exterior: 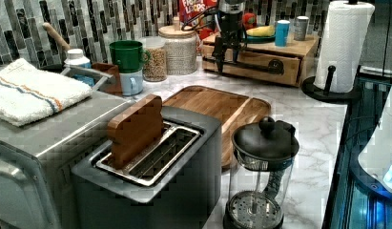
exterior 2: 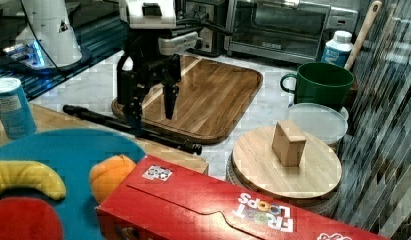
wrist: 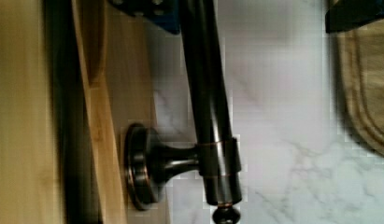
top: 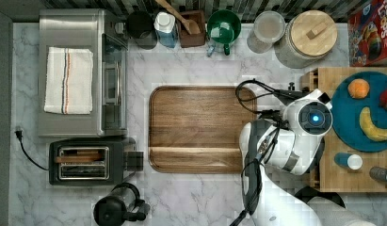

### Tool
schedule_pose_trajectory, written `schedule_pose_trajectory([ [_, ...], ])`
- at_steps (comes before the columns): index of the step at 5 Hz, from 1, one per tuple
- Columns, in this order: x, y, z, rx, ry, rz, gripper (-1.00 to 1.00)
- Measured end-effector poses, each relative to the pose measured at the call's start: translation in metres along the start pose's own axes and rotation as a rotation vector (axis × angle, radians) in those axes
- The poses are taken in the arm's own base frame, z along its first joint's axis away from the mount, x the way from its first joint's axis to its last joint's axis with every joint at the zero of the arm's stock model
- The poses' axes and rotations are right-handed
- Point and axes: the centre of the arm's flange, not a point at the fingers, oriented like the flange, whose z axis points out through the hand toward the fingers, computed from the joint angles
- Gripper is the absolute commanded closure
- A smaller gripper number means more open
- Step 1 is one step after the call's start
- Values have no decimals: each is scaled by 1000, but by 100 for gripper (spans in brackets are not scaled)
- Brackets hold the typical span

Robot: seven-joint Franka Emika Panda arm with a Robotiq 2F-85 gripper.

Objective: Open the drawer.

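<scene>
The drawer (exterior: 260, 61) is a light bamboo box at the far end of the counter in the left view, with a long black bar handle (exterior: 253, 67) across its front. My gripper (exterior 2: 150, 107) hangs point-down over that handle (exterior 2: 143, 131) and is open. One finger (exterior 2: 133, 112) is on the drawer side of the bar and the other on the tray side. In the wrist view the handle (wrist: 208, 102) runs between the fingertips (wrist: 143, 7), closer to that one, and a narrow dark gap shows beside the drawer front (wrist: 98, 121).
A dark brown wooden tray (top: 198, 127) lies mid-counter right beside the handle. On top of the drawer box sits a blue plate (top: 344, 117) of toy fruit. A paper towel roll (exterior: 344, 45), jars, a green mug (exterior 2: 320, 82) and a cereal box (exterior 2: 218, 205) stand nearby.
</scene>
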Motion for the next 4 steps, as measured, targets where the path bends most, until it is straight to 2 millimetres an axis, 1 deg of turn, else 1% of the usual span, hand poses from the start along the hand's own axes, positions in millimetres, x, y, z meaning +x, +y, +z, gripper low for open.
schedule_pose_trajectory([
  [1, 2, -27, 2, 16, 1, 47, -100],
  [3, 0, -98, 8, 43, -27, 8, -100],
  [4, -3, -128, 5, 49, -29, -1, -100],
])
